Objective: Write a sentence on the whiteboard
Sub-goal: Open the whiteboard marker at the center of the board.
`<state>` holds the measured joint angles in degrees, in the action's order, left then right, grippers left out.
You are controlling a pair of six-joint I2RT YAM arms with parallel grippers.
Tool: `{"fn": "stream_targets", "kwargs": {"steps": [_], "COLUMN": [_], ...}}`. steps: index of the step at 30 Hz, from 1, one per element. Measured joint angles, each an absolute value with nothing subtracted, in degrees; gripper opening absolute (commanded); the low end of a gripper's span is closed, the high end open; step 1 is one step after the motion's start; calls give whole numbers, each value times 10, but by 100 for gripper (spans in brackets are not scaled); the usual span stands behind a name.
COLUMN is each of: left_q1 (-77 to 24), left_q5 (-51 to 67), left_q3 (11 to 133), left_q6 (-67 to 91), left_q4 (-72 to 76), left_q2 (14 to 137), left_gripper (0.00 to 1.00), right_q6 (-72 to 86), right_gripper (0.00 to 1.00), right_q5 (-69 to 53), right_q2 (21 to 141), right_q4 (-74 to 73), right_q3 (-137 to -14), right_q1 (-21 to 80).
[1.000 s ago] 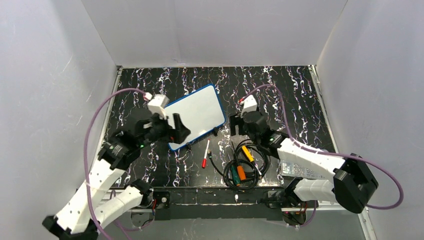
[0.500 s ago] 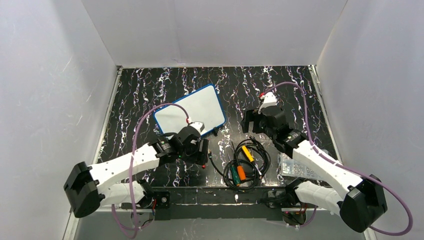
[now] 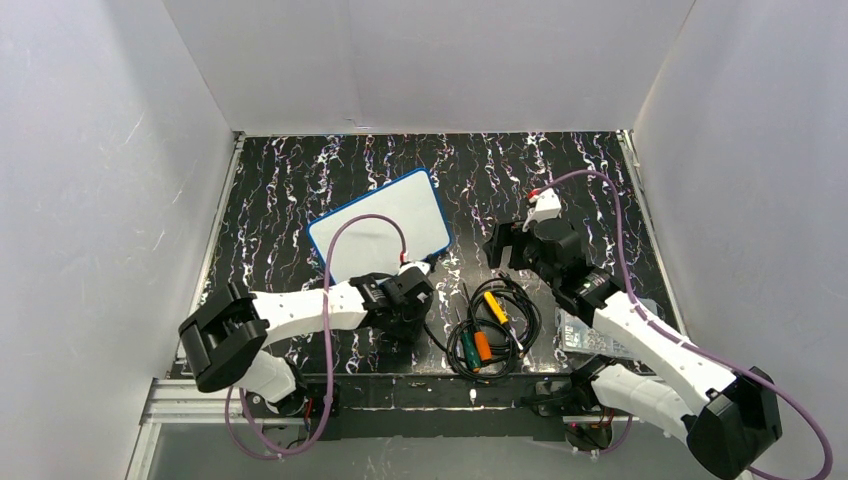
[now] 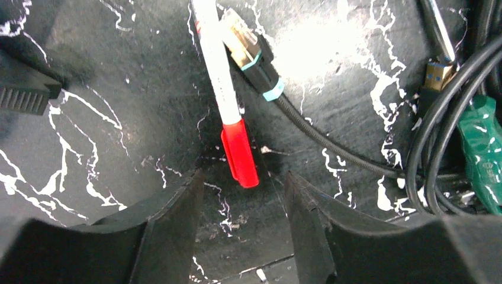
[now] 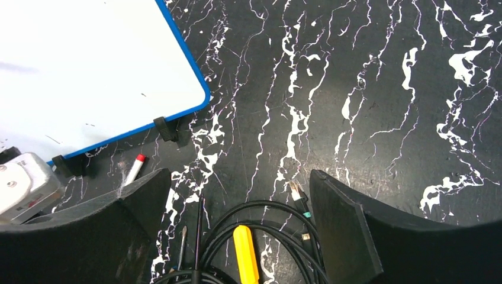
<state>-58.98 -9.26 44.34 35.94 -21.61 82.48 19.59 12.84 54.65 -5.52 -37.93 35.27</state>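
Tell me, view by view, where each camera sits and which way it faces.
Top external: above and behind the arm bases, looking down at the table, the whiteboard and both arms.
Left wrist: on the left arm, facing down at the marker; the left gripper straddles its red cap.
Right wrist: on the right arm, facing down at table and cables; open right gripper at the bottom.
Shared: right wrist and top views both show the whiteboard.

Marker [image 4: 227, 97] runs off the left wrist view's top; whiteboard [image 5: 89, 65] cropped in the right wrist view.
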Motion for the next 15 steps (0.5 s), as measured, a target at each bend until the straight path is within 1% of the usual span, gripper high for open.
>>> {"fn": "stream_targets", "kwargs": {"steps": [5,12,14,15], "left_q1": [-601,-603,-603,-604], "left_q5": [-121,-159,-164,-166], "left_q3": [469,477,477,478], "left_q6": [349,341,341,341], "left_q4": [-221,-247,-250,-249], "left_q2": [857,870,873,874], "left_gripper": [39,30,24,19], "right_q6": [200,208,211,212], "right_gripper": [95,96,97,97], "right_q5": [125,120,118,118], "right_q2": [525,501,494,491], "right_q4": [-37,-25,-25,-27], "right_q3": [-360,-347,-347,-347], "right_q1": [353,353,353,353]}}
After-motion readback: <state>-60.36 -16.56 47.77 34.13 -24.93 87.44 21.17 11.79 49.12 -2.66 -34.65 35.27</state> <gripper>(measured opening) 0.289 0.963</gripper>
